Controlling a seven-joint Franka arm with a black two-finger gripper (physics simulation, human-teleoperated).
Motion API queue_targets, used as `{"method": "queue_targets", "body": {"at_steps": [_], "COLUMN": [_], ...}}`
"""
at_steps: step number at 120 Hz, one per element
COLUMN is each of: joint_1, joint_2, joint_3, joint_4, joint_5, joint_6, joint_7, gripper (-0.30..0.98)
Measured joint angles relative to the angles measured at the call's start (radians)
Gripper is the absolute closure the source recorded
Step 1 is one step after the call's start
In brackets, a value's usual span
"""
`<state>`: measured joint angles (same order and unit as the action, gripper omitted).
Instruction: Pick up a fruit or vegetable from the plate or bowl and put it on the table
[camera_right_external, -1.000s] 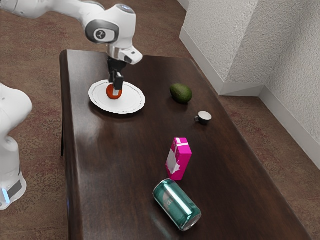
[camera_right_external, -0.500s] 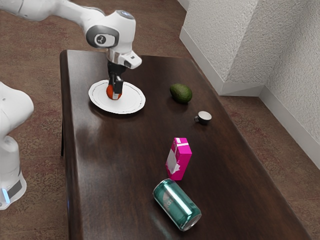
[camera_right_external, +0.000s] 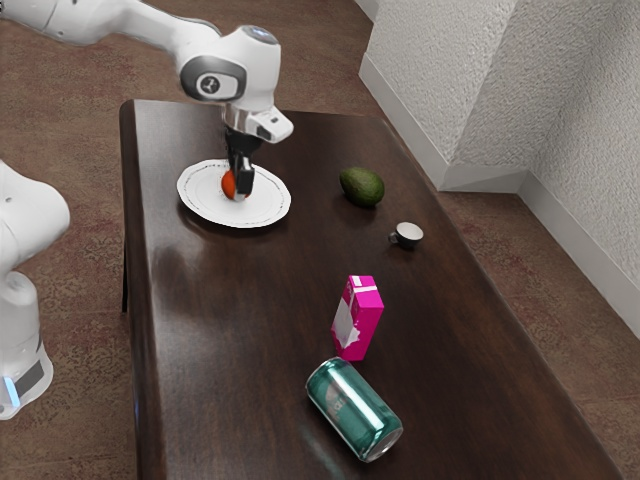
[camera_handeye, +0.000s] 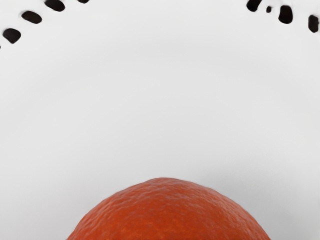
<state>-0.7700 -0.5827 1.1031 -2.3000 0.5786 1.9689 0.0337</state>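
Note:
In the exterior view my gripper (camera_right_external: 240, 182) is down at the white plate (camera_right_external: 270, 204), shut on the red-orange fruit (camera_right_external: 228, 185). The near finger crosses the fruit's front; the fruit hides part of the far finger. The fruit is low over the plate, and whether its underside touches the plate cannot be told. In the wrist view the pebbly-skinned orange fruit (camera_handeye: 167, 212) lies at the lower edge, just under the hand, against the white plate (camera_handeye: 160, 110) with its dark rim marks.
On the dark table (camera_right_external: 240, 330), a green avocado (camera_right_external: 362, 187) lies beside the plate. Farther toward the exterior view's lower right are a small cup (camera_right_external: 408, 235), an upright pink carton (camera_right_external: 358, 318) and a teal can (camera_right_external: 354, 409) on its side.
My gripper came down around the fruit, then shifted slightly toward the exterior view's right. The fruit moved the same way with it, while the plate stayed still.

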Motion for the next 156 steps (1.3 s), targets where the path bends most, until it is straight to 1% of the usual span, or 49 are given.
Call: {"method": "queue_targets", "body": {"at_steps": [31, 43, 56, 74, 101, 107, 121, 152, 156], "joint_1": [-0.018, -0.036, -0.059, -0.097, -0.109, -0.109, -0.11, -0.12, -0.12], "joint_2": [0.03, 0.053, 0.094, 0.181, 0.223, 0.24, 0.277, 0.3, 0.3], "joint_3": [-0.168, -0.203, -0.208, -0.204, -0.2, -0.199, -0.198, -0.199, -0.199], "joint_4": [0.022, 0.031, 0.046, 0.081, 0.113, 0.123, 0.14, 0.145, 0.145], "joint_5": [-0.027, -0.046, -0.064, -0.101, -0.126, -0.134, -0.153, -0.171, -0.173], "joint_6": [0.002, 0.003, 0.004, 0.033, 0.056, 0.074, 0.122, 0.192, 0.197], "joint_7": [-0.008, -0.011, -0.014, -0.016, -0.02, -0.02, -0.021, -0.024, -0.024], "gripper": [0.35, 0.35, 0.35, 0.35, 0.35, 0.33, 0.33, 0.32, 0.27]}}
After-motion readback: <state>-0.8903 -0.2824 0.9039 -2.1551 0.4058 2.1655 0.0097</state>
